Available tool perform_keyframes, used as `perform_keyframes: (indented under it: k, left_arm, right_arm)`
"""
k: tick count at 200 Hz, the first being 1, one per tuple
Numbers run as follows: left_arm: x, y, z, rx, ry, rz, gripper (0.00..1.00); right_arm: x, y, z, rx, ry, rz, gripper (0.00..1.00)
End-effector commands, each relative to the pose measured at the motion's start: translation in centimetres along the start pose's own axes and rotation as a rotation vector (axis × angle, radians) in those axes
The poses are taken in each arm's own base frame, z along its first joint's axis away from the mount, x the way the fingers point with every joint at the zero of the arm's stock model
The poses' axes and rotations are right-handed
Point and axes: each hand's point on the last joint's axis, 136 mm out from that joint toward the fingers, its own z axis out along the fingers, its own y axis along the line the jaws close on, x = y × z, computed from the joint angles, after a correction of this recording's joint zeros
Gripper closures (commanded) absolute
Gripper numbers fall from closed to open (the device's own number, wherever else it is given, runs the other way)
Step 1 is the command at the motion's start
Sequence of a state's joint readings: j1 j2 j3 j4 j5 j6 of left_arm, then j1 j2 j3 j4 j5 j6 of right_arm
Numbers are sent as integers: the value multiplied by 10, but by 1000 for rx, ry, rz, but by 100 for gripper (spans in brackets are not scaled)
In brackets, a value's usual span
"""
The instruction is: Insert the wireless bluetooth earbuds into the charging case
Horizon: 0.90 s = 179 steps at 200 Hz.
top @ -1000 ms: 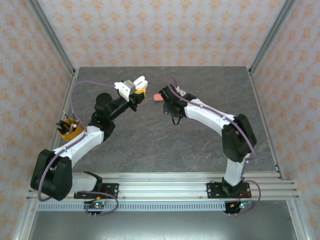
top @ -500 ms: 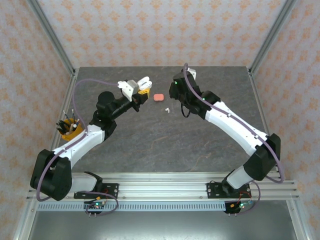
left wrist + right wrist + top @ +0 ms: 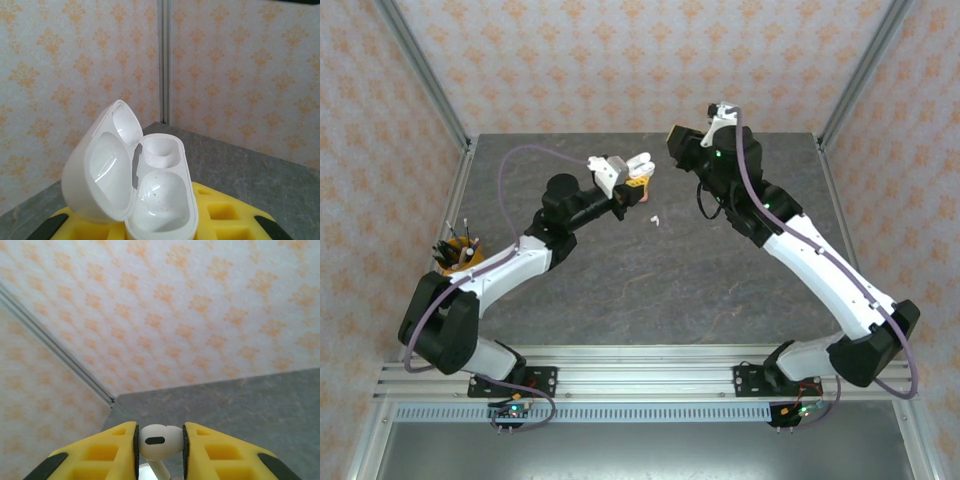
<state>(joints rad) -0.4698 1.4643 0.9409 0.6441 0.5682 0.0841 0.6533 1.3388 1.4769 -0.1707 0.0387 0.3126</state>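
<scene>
My left gripper [image 3: 636, 180] is shut on a white charging case [image 3: 639, 163] and holds it up above the table's back middle. In the left wrist view the charging case [image 3: 161, 200] stands between the yellow fingers [image 3: 235, 220], its lid hinged open to the left and both wells empty. My right gripper [image 3: 674, 137] is raised high at the back, right of the case. It is shut on a white earbud [image 3: 159, 440], pinched by its head between the pads, stem pointing down. A second white earbud [image 3: 655, 218] lies on the table below the two grippers.
A yellow cup with tools [image 3: 456, 259] stands at the table's left edge beside the left arm. Patterned walls and metal corner posts [image 3: 855, 75] close in the back and sides. Grey tabletop [image 3: 660, 290] stretches between the arms.
The right arm has lifted off the table and swung up and back with the earbud. The left arm has carried the open case rightward, over the spot where a coral case lay.
</scene>
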Motion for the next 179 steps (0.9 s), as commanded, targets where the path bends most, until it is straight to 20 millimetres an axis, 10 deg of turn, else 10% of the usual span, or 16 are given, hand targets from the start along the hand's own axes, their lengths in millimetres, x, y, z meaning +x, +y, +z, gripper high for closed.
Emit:
perform_keyframes:
  k: [1, 179]
  left_arm:
    - [-36, 7, 10, -42, -98, 63, 100]
    - [-57, 6, 47, -38, -31, 36, 100]
  right_arm:
    - [-19, 21, -10, -131, -81, 9, 73]
    - [4, 45, 8, -396, 5, 93, 75]
